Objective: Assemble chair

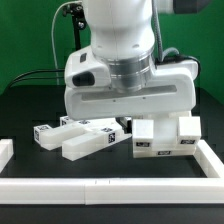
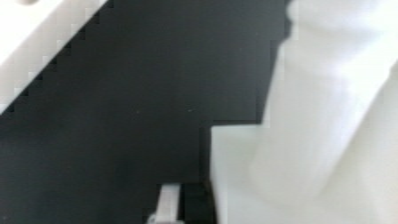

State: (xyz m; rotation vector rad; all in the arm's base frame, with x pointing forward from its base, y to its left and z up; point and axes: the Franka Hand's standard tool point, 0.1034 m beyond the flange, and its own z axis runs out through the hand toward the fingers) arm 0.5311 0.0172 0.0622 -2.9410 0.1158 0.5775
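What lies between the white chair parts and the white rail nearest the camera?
Nothing. In the exterior view, only bare black table separates the chair parts from the white rail.

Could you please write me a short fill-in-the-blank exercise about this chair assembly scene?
The table surface is ___. The loose bars lie toward the exterior view's ___ of the blocky chair piece. The backdrop behind the arm is ___.
Missing words: black; left; green.
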